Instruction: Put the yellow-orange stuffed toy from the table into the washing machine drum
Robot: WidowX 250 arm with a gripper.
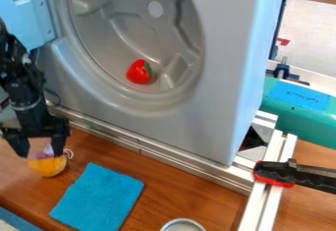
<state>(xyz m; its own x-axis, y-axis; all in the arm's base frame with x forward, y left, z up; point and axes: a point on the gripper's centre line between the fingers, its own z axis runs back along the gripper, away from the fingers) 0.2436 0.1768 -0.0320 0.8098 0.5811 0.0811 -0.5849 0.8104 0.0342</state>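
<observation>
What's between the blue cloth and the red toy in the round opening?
Going from the blue cloth to the red toy, the camera view shows wooden table, a metal rail and a grey front.

Round toy (48, 166) is orange w/ purple; fruit (137, 72) red w/ grn; drum (128, 28) gray; cloth (98, 198) solid blue; table (177, 190) brn wood-grain.

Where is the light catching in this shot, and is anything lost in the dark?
In the camera view, pale highlights sit on the upper left inside the gray drum; bright streaks run along the metal rail; the black gripper is dark enough to hide fine detail; the blue cloth looks matte, without glare.
</observation>
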